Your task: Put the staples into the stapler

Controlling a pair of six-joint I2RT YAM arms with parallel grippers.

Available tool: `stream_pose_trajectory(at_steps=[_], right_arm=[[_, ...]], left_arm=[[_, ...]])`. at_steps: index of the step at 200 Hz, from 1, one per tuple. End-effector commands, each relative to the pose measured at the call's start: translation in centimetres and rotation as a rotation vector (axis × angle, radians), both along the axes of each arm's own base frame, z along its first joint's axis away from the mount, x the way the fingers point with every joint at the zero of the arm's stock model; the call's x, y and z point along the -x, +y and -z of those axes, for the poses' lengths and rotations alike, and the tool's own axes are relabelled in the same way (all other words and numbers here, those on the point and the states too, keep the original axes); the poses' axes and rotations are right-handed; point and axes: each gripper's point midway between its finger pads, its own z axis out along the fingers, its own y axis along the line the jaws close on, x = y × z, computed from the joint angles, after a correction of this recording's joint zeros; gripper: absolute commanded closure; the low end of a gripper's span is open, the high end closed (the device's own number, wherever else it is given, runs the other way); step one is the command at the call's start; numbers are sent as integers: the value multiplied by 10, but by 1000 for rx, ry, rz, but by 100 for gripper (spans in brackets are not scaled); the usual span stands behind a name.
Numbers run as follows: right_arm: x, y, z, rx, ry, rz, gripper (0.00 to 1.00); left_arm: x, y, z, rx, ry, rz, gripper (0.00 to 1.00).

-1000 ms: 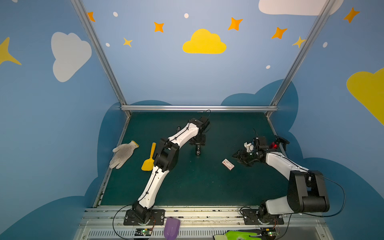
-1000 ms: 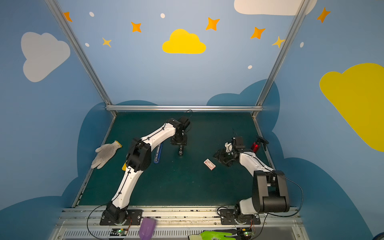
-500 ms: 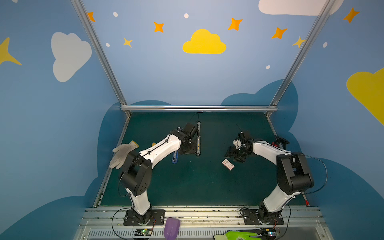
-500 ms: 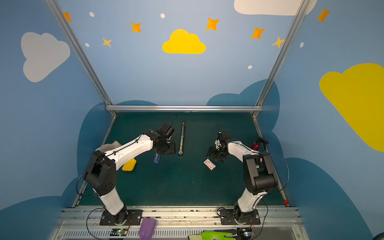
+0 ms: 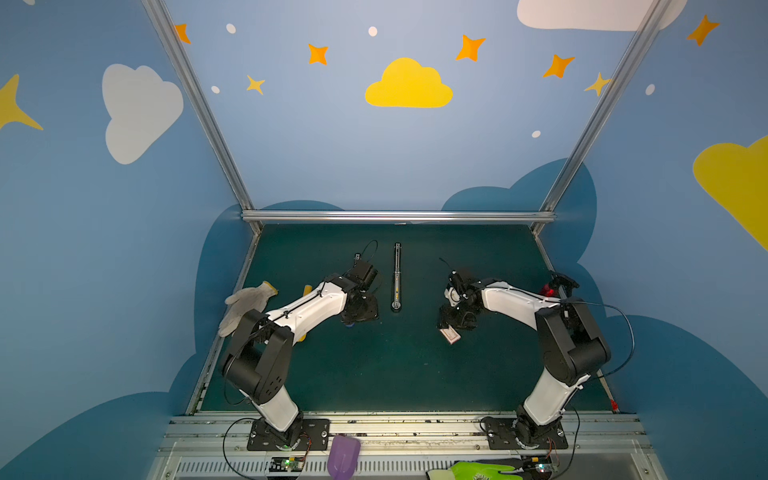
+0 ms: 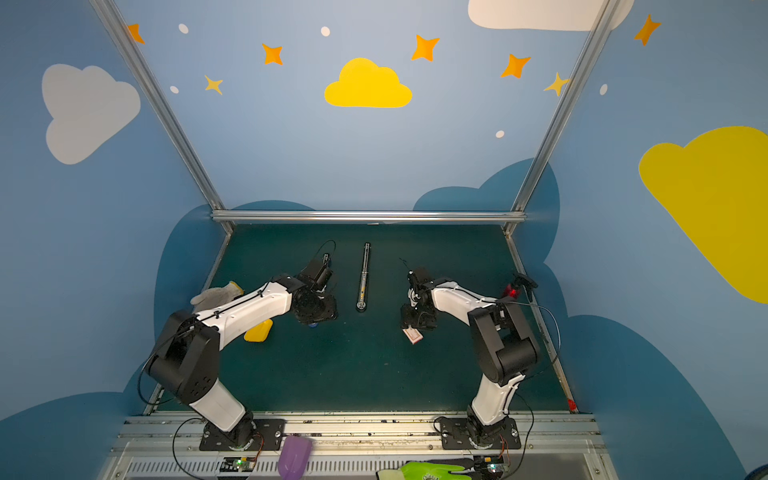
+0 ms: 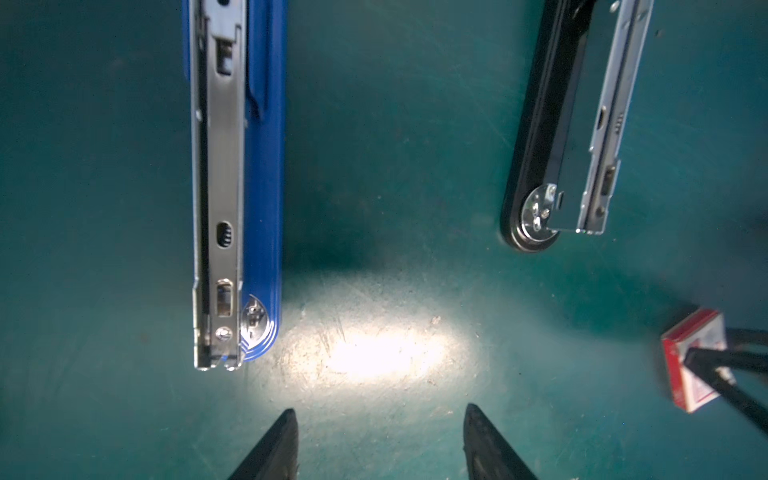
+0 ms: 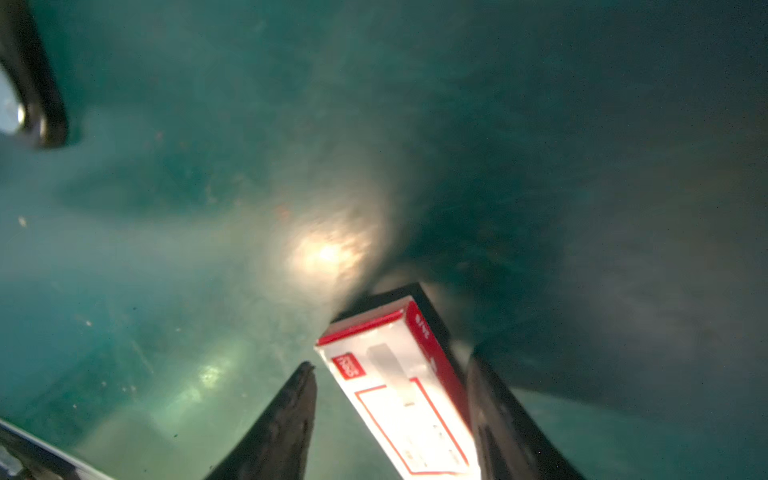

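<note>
While the left gripper (image 7: 380, 411) hangs with fingers spread and nothing between them, just short of the front end of the blue stapler (image 7: 257, 166), the black stapler (image 7: 540, 137) lies alongside, well apart. Both are folded open, metal rails showing. Right of centre on the green table (image 5: 374, 374), the white-and-red staple box (image 8: 399, 386) sits between the parted fingers of the right gripper (image 8: 390, 365). One finger is against its red edge, the other clear of it. The staples themselves are out of sight.
</note>
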Motion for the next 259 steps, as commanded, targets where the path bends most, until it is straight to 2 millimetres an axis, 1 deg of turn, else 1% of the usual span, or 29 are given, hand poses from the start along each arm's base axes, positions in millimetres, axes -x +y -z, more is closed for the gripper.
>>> stream_pose_trajectory(at_steps=[1,30,48,67,76,92,114,125,142,160,176,187,197,218,233,259], right_arm=[[40,13,18,29,121,-45,46],[62,42,25,36,120,-138,46],[73,67,28,29,122,-223,48],[80,91,26,19,102,-307,49],[83,103,24,10,86,-353,49],[87,118,18,-12,62,-405,48],[93,143,6,-107,41,-485,47],[94,148,2,-115,31,-511,45],[89,147,-6,-121,15,-506,41],[85,137,-16,-117,-16,-479,38],[88,123,-27,-115,-38,-457,36],[91,114,-32,-120,-50,-436,35],[93,101,-36,-121,-63,-401,35],[101,81,-39,-152,-48,-341,37],[110,70,-35,-148,-29,-327,39],[120,63,-31,-156,-6,-315,41]], left_arm=[[-1,2,-3,13,-10,-15,37],[-1,3,-3,10,-12,-19,37],[0,5,-4,7,-8,-20,37],[3,8,-5,2,-9,-24,37],[5,10,-7,2,-14,-29,37],[10,13,-9,3,-15,-35,37],[18,22,-11,-12,-17,-47,37],[22,27,-12,-18,-17,-56,37],[29,29,-13,-7,-12,-58,37],[38,24,-11,37,2,-39,37],[46,12,-7,106,26,-1,38],[53,1,-4,168,57,29,39],[57,-6,-1,192,75,54,41],[61,-15,11,169,115,85,46],[62,-20,21,129,147,106,48],[59,-31,39,71,168,146,49]])
